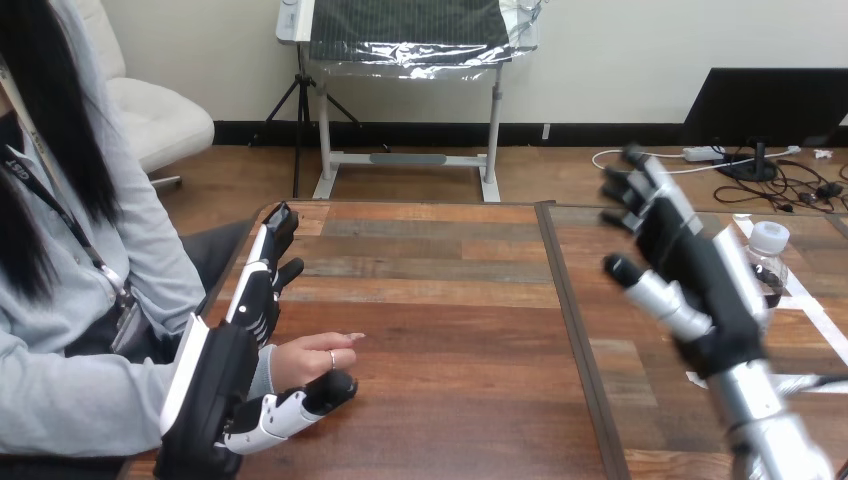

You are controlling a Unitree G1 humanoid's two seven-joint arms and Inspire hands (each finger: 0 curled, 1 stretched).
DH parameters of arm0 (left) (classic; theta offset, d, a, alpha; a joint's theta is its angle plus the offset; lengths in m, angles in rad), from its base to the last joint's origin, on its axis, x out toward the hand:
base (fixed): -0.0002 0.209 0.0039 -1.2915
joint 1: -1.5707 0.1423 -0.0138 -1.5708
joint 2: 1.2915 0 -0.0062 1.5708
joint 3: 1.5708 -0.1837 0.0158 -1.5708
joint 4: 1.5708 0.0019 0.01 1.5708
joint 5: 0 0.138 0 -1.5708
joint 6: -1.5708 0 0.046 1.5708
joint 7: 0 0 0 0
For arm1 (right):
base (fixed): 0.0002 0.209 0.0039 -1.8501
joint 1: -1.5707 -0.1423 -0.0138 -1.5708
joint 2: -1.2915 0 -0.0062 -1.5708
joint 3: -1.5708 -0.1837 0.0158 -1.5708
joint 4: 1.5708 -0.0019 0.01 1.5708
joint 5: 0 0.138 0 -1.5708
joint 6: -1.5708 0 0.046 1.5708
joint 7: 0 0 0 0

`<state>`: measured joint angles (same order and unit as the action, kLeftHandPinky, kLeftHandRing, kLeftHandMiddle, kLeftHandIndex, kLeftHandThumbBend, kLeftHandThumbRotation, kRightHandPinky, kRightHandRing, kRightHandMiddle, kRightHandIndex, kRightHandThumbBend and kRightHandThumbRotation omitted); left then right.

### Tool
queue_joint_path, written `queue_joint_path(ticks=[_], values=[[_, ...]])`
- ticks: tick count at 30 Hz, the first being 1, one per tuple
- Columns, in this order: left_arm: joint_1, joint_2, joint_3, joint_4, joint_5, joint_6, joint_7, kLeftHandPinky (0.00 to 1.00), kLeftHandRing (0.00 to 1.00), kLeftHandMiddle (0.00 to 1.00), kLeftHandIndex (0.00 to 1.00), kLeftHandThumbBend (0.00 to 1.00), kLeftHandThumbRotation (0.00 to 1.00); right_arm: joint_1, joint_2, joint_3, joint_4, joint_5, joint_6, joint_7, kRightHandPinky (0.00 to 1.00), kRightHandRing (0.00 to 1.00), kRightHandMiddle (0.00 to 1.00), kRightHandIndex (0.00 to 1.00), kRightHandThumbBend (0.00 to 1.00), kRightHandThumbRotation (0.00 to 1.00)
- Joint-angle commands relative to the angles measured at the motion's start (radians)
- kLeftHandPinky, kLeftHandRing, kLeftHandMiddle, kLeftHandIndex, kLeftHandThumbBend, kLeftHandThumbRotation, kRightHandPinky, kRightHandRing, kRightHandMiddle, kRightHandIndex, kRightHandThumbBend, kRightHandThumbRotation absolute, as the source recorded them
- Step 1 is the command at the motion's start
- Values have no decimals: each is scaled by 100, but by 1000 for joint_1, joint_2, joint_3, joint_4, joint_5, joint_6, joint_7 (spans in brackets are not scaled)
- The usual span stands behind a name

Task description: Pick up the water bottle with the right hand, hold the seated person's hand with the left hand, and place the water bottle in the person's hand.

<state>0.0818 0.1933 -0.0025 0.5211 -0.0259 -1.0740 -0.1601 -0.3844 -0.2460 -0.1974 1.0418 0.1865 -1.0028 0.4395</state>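
Right hand (700, 275) fingers (628, 190) straight, spread, holding nothing. Bottle (768, 250) just beyond palm, to right, partly hidden by it. Stands upright on worktop (450, 300), long axis vertical; clear, white cap. Right hand far nearer than left. Left hand (215, 390) fingers straight, thumb above and near person's hand (310, 358); no clasp seen.

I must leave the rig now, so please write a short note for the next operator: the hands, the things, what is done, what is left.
Left hand: open, beside the person's hand at the left of the table, thumb near it; no clasp seen.
Right hand: open, raised before the water bottle, which stands at the right.
Done: none. Left: grasp bottle, hold hand, deliver.
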Motion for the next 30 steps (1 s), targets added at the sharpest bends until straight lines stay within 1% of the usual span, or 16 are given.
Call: queue_joint_path(ticks=[1,8,11,14,15,20,24,30], values=[[-39,0,4,-9,-41,-1,-19,95,100,100,100,100,67,-143,-47,-26,-40,7,-2,-26,89,93,94,97,100,65],[-34,-3,12,-14,-41,0,-23,95,100,100,100,100,66,-182,-83,-34,-25,-9,-2,-52,88,94,94,97,100,64],[-31,-5,21,-17,-26,3,-11,94,100,100,100,100,67,-197,-93,-38,-21,-9,13,-64,89,94,94,97,100,63],[-30,-6,25,-16,-22,0,-10,93,100,100,100,100,67,-216,-108,-41,-6,-10,13,-69,89,95,94,97,100,62],[-29,-8,26,-18,-22,2,-9,93,100,100,100,100,67,-224,-113,-43,-2,-9,21,-73,89,95,94,97,100,62],[-28,-12,30,-17,-21,0,-8,92,100,100,100,100,68,-250,-126,-53,13,-4,44,-82,91,97,95,97,100,60],[-24,-11,32,-19,-22,-1,-10,92,100,100,100,100,68,-270,-139,-60,29,-15,56,-110,93,97,95,98,100,59],[-25,-8,36,-15,-23,-4,-12,92,100,100,100,100,68,-294,-154,-66,51,-21,67,-129,95,98,95,97,100,57]])
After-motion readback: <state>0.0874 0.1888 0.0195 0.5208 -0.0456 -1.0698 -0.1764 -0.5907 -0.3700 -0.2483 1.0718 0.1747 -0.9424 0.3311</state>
